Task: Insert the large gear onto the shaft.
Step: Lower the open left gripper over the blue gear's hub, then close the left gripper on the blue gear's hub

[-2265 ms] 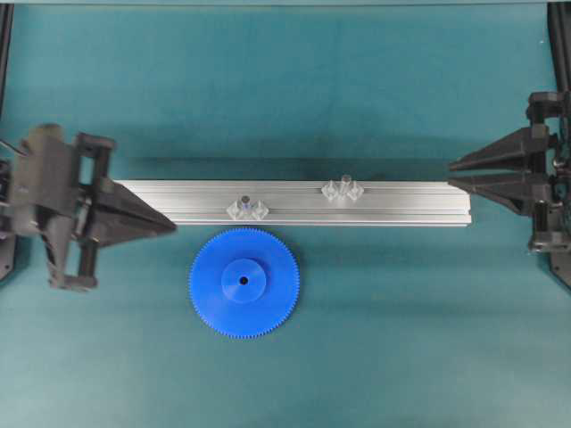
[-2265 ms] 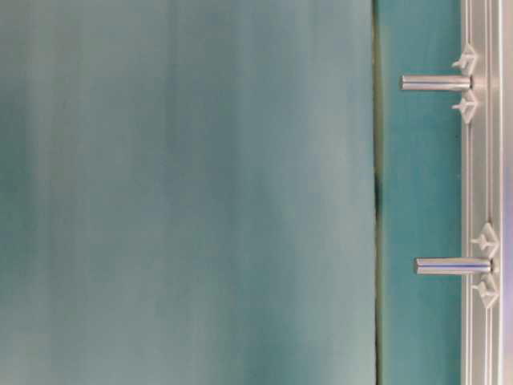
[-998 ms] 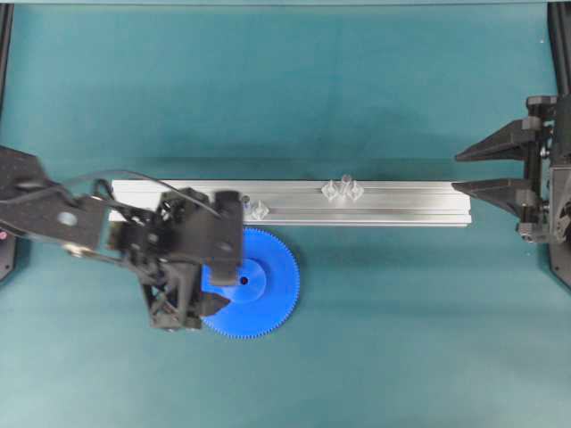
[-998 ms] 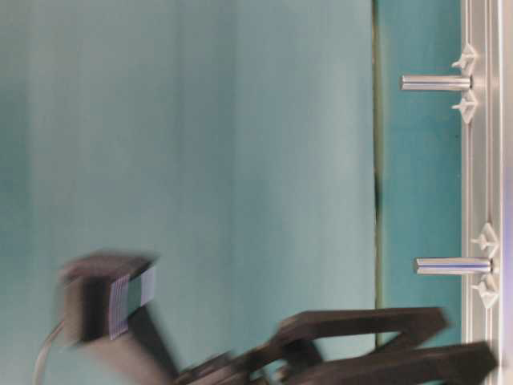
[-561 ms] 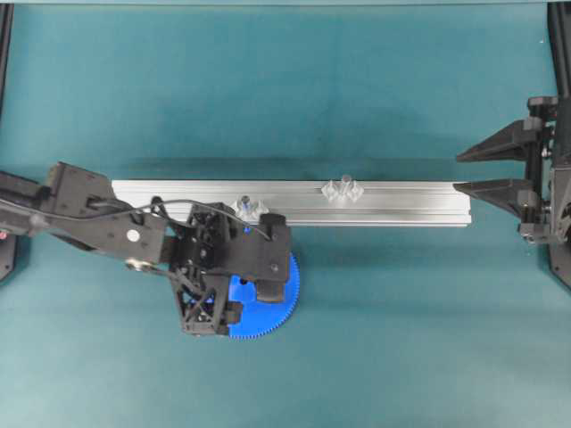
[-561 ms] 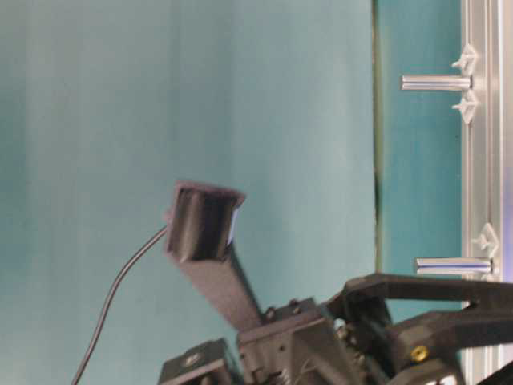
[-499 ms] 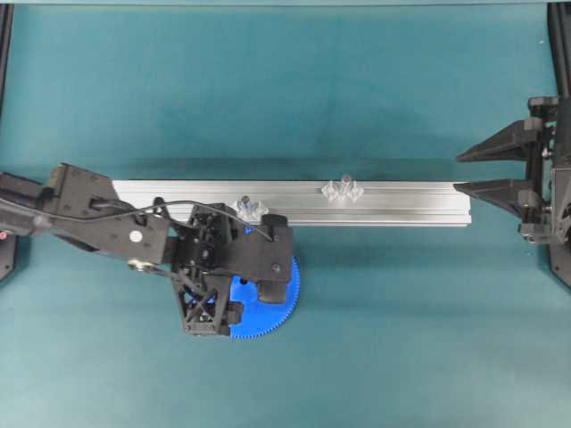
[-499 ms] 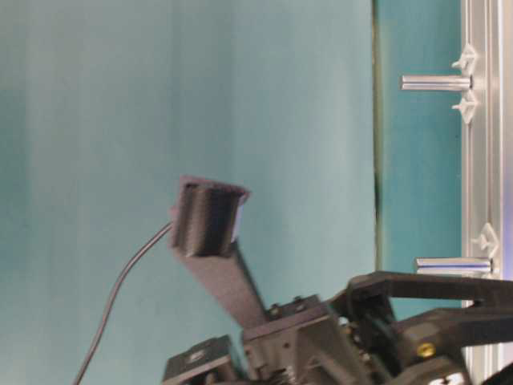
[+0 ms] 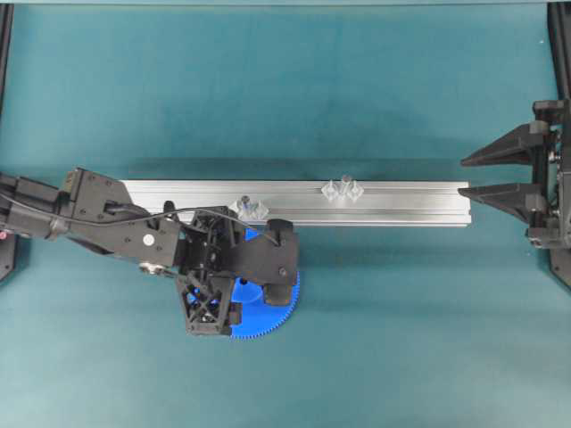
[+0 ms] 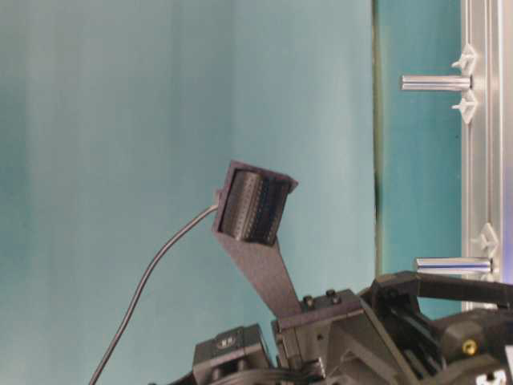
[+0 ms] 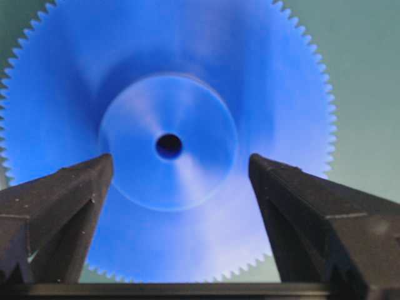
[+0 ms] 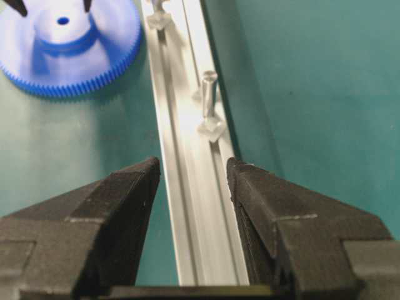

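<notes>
From overhead I see my left gripper (image 9: 260, 287) hanging directly over the large gear (image 9: 278, 308), a flat blue plastic disc with fine teeth, lying on the teal table mat (image 9: 285, 89) just in front of the long silver aluminium rail (image 9: 401, 203). Only the gear's right and lower rim shows past the black arm. On the rail stand two small upright pins on clear plastic brackets: the shaft (image 9: 343, 186) near the middle, well apart from the gear, and a darker-tipped pin (image 9: 243, 206) just behind the gear. My right gripper (image 9: 468, 176) waits at the rail's right end, jaws spread.

At table level, both pins (image 10: 437, 82) jut from the rail, and the left arm fills the lower edge.

Through the left wrist camera, the fingers (image 11: 69, 206) stand wide, either side of the gear's raised round hub (image 11: 169, 140); I cannot tell whether they touch it.

Through the right wrist camera, the open fingers (image 12: 122, 206) frame the rail, with the shaft ahead.
</notes>
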Robot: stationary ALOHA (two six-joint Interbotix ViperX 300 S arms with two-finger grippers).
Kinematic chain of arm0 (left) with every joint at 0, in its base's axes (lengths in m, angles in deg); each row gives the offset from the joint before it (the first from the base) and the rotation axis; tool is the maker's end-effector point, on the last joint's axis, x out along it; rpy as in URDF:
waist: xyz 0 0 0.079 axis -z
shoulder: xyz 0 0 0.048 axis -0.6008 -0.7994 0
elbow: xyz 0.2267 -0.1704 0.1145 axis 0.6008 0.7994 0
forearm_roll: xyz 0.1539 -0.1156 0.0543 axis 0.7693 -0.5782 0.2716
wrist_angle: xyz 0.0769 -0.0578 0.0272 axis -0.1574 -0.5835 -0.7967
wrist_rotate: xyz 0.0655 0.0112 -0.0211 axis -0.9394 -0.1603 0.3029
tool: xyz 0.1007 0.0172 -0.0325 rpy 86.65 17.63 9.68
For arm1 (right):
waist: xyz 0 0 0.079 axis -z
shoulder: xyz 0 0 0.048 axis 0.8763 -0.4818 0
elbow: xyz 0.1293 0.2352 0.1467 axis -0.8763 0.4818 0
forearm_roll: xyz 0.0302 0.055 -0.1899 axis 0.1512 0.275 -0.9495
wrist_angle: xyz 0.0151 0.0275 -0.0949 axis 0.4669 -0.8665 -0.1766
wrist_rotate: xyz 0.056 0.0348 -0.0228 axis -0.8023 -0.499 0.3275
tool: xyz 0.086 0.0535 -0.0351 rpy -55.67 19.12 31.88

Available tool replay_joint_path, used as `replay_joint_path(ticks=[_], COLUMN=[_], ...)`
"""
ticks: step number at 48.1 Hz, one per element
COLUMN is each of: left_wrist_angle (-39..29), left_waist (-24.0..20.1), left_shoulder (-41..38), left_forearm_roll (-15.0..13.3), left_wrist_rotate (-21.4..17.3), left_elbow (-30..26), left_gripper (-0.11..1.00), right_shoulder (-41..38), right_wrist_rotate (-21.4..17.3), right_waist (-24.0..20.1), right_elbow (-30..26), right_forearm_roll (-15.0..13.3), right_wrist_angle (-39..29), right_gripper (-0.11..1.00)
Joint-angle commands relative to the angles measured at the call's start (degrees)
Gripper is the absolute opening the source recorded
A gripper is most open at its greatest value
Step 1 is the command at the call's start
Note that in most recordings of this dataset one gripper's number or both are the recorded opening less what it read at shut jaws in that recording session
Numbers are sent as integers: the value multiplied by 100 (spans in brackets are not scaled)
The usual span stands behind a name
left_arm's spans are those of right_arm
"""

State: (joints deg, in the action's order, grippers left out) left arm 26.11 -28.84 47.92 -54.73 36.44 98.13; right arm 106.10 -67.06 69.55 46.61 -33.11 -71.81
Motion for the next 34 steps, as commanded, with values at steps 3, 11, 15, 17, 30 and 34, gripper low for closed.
replay_joint_path(ticks=[3, 11, 15, 17, 30, 34], left_wrist_angle=[-35, -35, -35, -44, -97, -123], left_waist=[-123, -220, -220, -211, -79, -53], left_shoulder=[70, 35, -18, -44, -141, -167], left_forearm_roll=[44, 44, 44, 44, 44, 44], left_wrist_rotate=[0, -18, -53, -62, -70, -44], left_elbow=[-141, -158, -176, -202, -396, -431], left_gripper=[91, 91, 91, 91, 91, 91], right_shoulder=[9, 44, 62, 62, 70, 70], right_wrist_rotate=[-44, -44, -44, -53, -53, -62], right_waist=[-62, -70, -70, -70, -70, -70], right_elbow=[-35, -9, 9, 9, 26, 35], right_forearm_roll=[18, 26, 18, 26, 18, 35], right_wrist_angle=[26, 26, 26, 26, 26, 26], right_gripper=[56, 56, 56, 56, 56, 56])
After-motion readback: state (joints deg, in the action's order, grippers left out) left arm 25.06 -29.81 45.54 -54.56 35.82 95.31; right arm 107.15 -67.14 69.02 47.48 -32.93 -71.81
